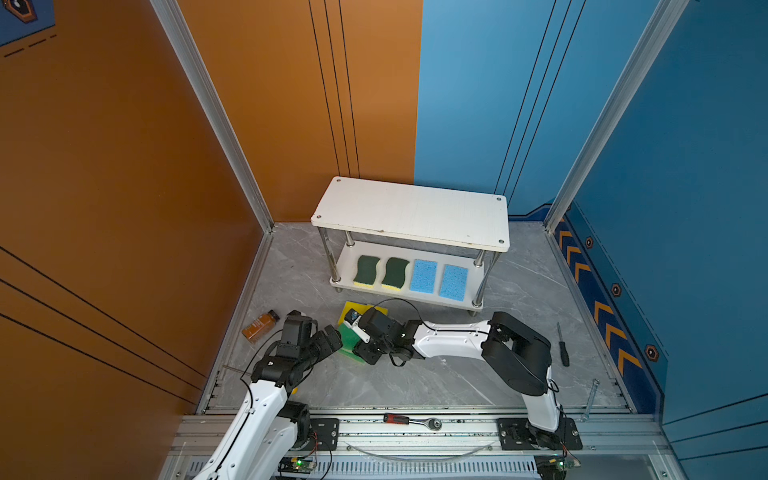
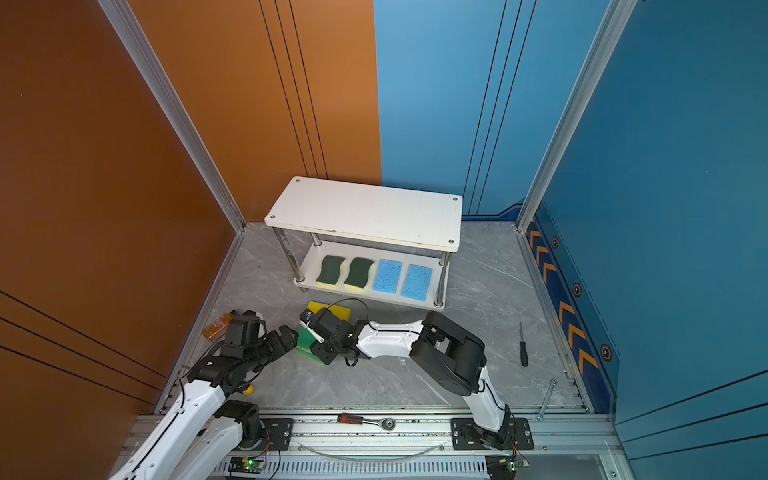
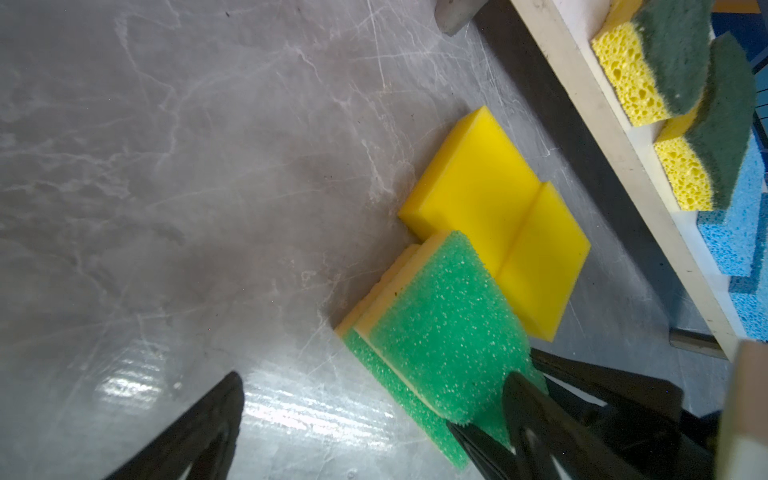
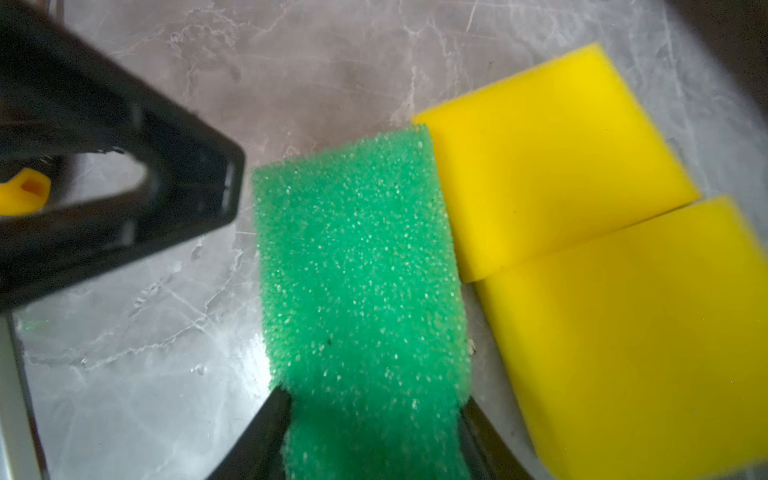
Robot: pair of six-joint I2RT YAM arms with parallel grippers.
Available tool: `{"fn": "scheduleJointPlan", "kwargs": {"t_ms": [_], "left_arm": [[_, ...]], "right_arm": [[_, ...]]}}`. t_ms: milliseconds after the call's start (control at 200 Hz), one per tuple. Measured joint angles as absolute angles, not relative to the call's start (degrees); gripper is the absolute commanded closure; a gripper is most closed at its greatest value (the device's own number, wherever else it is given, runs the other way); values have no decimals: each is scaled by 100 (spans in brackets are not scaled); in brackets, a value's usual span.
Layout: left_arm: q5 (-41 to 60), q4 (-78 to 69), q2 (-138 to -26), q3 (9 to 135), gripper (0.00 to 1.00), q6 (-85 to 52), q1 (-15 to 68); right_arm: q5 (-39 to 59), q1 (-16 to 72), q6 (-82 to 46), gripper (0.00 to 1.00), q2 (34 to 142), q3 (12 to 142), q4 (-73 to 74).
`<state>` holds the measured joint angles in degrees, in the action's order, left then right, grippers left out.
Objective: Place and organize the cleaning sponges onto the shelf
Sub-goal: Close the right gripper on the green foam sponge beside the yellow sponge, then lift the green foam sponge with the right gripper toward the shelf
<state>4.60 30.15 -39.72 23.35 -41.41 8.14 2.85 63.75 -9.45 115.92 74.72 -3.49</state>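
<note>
Your right tool (image 4: 372, 415) pinches the upper green-topped sponge (image 4: 357, 257), stacked on its twin (image 3: 359, 351) on the tabletop (image 4: 137, 353); your left tool (image 3: 372, 376) stands wide open just beside them.

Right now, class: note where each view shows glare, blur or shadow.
Left wrist view: white glare on the marble floor. Right wrist view: the plain yellow sponges are blurred at the edges. Both top views: sharp, evenly lit; the top board of the shelf shades its lower board.
</note>
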Motion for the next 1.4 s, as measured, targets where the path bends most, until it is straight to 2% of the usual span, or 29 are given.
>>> {"fn": "scheduleJointPlan", "kwargs": {"t_ms": [591,846,1222,1397], "left_arm": [[480,2995,-3929,2335,2,-4139,781],[554,3002,-3905,2379,2,-4139,779],[631,3155,-3938,3079,2,-4082,775],[631,3221,-4042,3089,2,-4025,775]], "right_arm": [[276,6375,-941,51,10978,7428,-611],[139,6296,-945,51,10357,7352,-1297],[-224,5994,-1059,55,9522,7367,-2296],[-331,5854,-1096,54,9144,7797,-2856]]}}
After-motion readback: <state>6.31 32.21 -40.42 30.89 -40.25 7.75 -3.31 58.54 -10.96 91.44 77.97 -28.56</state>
